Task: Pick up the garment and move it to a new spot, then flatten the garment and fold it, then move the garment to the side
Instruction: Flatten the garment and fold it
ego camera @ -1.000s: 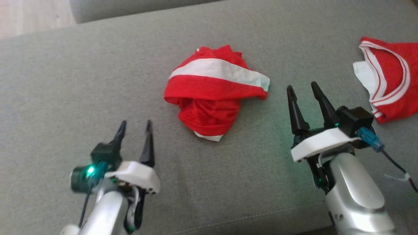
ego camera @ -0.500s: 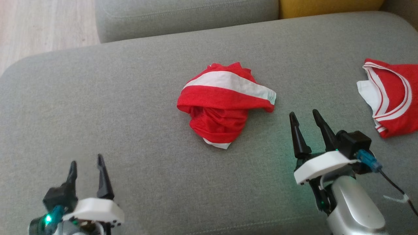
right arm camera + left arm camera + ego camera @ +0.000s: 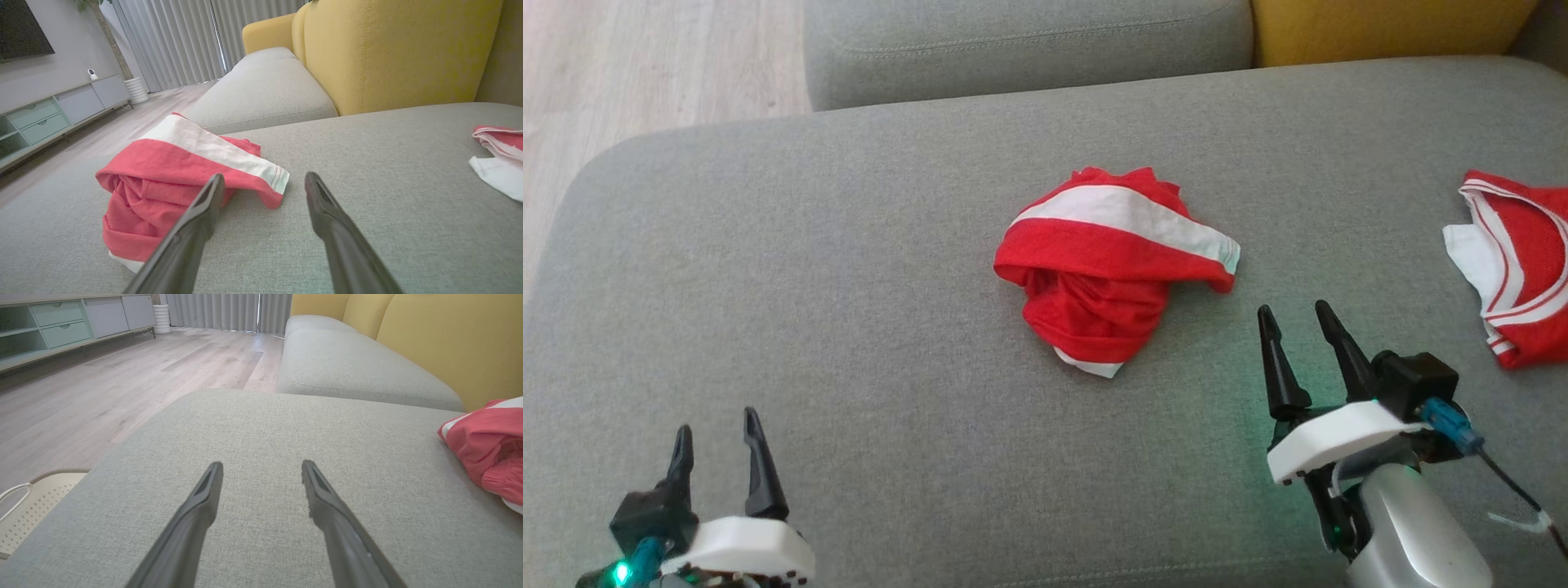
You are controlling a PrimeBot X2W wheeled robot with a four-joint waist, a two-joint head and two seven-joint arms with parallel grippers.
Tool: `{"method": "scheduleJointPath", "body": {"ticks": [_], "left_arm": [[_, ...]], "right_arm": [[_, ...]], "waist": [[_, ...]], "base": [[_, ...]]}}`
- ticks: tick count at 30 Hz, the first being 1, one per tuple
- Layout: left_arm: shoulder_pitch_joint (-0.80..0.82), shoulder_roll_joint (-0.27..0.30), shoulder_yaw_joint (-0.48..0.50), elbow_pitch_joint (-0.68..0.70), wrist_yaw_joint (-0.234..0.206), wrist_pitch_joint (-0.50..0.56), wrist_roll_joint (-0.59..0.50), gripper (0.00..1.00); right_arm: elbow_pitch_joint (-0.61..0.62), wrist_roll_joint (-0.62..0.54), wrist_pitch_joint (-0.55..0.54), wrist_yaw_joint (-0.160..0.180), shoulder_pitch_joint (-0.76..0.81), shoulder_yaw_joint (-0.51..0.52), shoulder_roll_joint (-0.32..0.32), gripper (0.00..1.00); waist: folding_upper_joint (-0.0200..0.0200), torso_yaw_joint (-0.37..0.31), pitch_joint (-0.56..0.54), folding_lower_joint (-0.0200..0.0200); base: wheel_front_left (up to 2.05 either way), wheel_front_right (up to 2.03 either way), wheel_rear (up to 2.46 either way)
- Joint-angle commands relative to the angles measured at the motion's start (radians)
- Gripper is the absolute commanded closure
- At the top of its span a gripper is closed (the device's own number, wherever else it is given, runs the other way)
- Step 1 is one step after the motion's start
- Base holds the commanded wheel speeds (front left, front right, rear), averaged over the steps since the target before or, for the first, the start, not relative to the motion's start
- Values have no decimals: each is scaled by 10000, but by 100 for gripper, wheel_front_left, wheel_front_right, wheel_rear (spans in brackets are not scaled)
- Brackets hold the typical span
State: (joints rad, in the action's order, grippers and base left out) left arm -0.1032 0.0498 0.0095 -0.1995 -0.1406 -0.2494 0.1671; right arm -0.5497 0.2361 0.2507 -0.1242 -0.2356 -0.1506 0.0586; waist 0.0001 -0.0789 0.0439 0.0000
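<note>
Grey sofa cushion (image 3: 849, 286). A red-and-white top (image 3: 1523, 278) lies well right of the spread right gripper (image 3: 1292, 307). The crumpled garment (image 3: 1115, 273) sits just ahead-left of it, white band crosswise. The left gripper (image 3: 716, 420), also spread, is well apart.

Right pincer (image 3: 1291, 307): black fingers (image 3: 1278, 367), white mount (image 3: 1331, 441), silver forearm (image 3: 1413, 531).

I'm counting two red-and-white garments lying on the sofa (image 3: 849, 286): the crumpled garment (image 3: 1115, 269) and a second garment (image 3: 1523, 278). Two hands are hovering: left hand (image 3: 716, 420), right hand (image 3: 1292, 306).
</note>
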Motion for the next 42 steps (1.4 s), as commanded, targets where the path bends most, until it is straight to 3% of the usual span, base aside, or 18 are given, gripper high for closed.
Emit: {"method": "scheduleJointPath", "body": {"ticks": [1,17,29,35,36,37,38,39,42], "left_arm": [[259,13,344,295,11,-124,-113,0],[908,6,-404,283,167,-124,38,0],[1814,5,-1038,357,128,-124,100,0],[2006,5,-1194,384,58,-124,195,0],[2029,5,-1192,384,50,-124,204,0],[2045,5,-1182,377,41,-124,214,0],[2056,5,-1170,367,32,-124,227,0],[2068,5,-1160,355,26,-124,235,0],[2085,5,-1140,325,19,-124,253,0]], "right_arm": [[359,-63,110,-65,-203,-186,-83,0],[-93,-566,110,-65,-1298,497,-83,0],[-2212,-1383,39,-65,-3235,1506,-84,0],[-3343,-1338,-139,-65,-3613,1429,-84,0],[-3478,-1290,-156,-65,-3662,1399,-84,7],[-3592,-1255,-153,-65,-3707,1362,-84,36],[-3684,-1230,-141,-65,-3748,1327,-83,73],[-3758,-1199,-127,-65,-3786,1287,-68,100],[-3848,-1115,-82,-65,-3849,1256,-14,100]], "waist": [[-1,31,24,0],[-1,524,1237,0],[-1,1141,2686,0],[-1,1304,2912,0],[-1,1307,2929,0],[-1,1305,2931,0],[-1,1301,2929,0],[-1,1294,2921,0],[-1,1265,2870,0]], "base": [[0,0,0],[0,0,0],[0,0,0],[0,0,0],[0,0,0],[0,0,0],[0,0,0],[0,0,0],[0,0,0]]}}
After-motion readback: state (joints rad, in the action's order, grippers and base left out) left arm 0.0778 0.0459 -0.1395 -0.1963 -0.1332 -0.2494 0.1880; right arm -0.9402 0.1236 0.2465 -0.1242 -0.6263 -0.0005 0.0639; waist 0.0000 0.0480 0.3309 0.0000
